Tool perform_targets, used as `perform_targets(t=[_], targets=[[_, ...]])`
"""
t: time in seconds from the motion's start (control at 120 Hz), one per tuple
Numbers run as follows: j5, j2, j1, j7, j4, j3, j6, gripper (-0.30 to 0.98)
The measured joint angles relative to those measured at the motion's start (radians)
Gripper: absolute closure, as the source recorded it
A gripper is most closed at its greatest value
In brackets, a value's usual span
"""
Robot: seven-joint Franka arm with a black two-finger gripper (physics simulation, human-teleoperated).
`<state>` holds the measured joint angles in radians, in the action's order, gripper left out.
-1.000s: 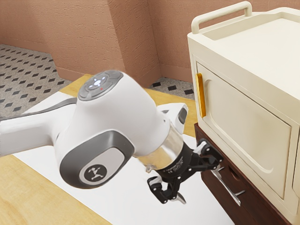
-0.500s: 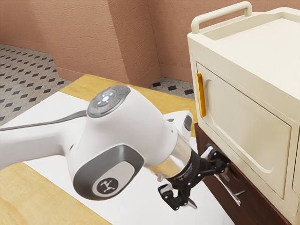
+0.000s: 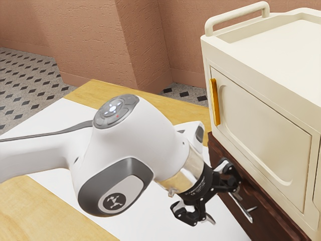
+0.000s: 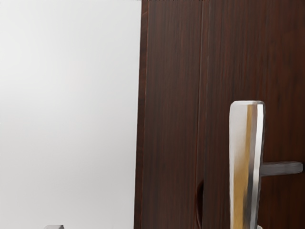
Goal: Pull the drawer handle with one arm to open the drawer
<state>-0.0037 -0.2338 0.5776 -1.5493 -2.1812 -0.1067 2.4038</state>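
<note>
Exterior view: the white arm (image 3: 120, 150) reaches over the white sheet (image 3: 148, 213) on the wooden table (image 3: 37, 211) toward the cream cabinet (image 3: 268, 130).
Gripper (image 3: 223, 207): open, its two fingers spread wide, one right by the metal handle (image 3: 243, 207), the other out above the white sheet; contact with the handle, I cannot tell.
Drawer (image 3: 268, 228): dark brown, below the cabinet, standing slightly out, its upper edge visible along the cabinet's base.
Yellow handle (image 3: 215, 102): upright on the cabinet's closed door (image 3: 261, 138), above the drawer.
Wrist view: the shiny metal handle stands off the dark wood on a thin grey post (image 4: 283, 168).
</note>
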Motion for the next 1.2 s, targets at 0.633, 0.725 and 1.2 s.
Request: perform_targets(t=[0.633, 0.725, 1.2], targets=[[0.003, -0.132, -0.002, -0.008, -0.120, -0.019, -0.018, 0.34], [0.002, -0.152, -0.003, -0.010, -0.143, -0.019, -0.019, 0.34], [0.009, -0.273, -0.005, -0.014, -0.250, -0.021, -0.020, 0.34]])
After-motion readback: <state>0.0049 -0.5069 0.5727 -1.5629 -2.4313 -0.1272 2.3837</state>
